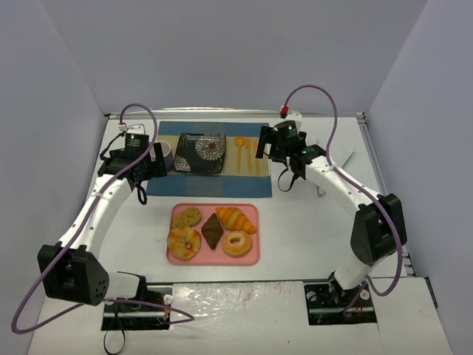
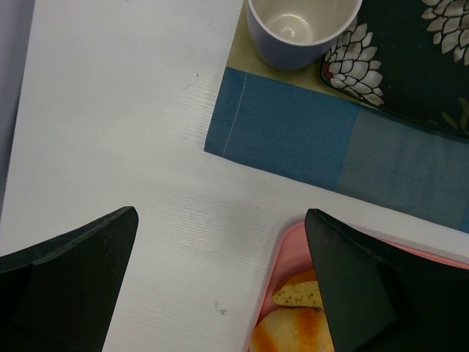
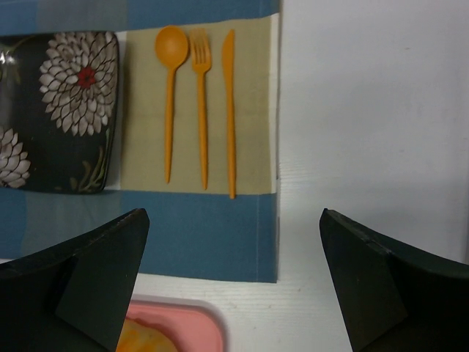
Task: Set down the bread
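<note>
Bread on tray: axis far-left to near-right; near-left of right tool, nearer than left tool; both gape empty.

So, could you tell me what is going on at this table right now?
Two robot arms are set to place the croissant, but neither holds anything yet. It lies on the pink tray among other pastries. Both arms hover beyond the tray: the left tool is open near the blue cup, and the right tool is open near the orange cutlery. The dark floral plate sits on the blue placemat.
</note>
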{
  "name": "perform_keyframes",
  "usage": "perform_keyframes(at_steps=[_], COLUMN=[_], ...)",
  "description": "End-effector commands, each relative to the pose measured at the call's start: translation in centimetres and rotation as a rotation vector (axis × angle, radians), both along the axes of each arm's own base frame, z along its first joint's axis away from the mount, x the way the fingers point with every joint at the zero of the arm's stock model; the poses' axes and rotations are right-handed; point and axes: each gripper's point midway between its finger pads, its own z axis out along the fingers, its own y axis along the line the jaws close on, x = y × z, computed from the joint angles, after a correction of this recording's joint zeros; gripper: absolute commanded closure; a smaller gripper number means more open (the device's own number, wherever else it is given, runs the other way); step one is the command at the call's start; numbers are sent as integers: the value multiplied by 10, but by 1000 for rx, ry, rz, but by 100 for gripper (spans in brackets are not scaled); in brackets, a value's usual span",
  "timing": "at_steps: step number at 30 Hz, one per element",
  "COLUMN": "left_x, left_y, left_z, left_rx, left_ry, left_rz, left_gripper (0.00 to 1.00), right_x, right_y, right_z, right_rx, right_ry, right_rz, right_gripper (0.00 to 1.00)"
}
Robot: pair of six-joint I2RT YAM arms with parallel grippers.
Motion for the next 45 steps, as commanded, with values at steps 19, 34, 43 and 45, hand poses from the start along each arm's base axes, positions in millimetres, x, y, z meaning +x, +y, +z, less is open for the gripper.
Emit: perform_keyframes(at_steps=[19,34,43,45], left_x=[1,17,23,23], left_y=[-14,0,7,9], left_z=[15,34,48,50], left_rx=[158,163,158,162], left_ry=[-43,-70,-104,-109], left_rz=[-66,-13,17,22], left_gripper=[3,3,3,3], right_x=[32,68,81,84], right_y=[31,52,59,58], right_z=[0,6,11,13], right_rx=[-93,-54,-47,-50], right_ry=[-36,-51,-57,-63], right_rz=[-33,-9,11,11], right_gripper=[0,0,0,0])
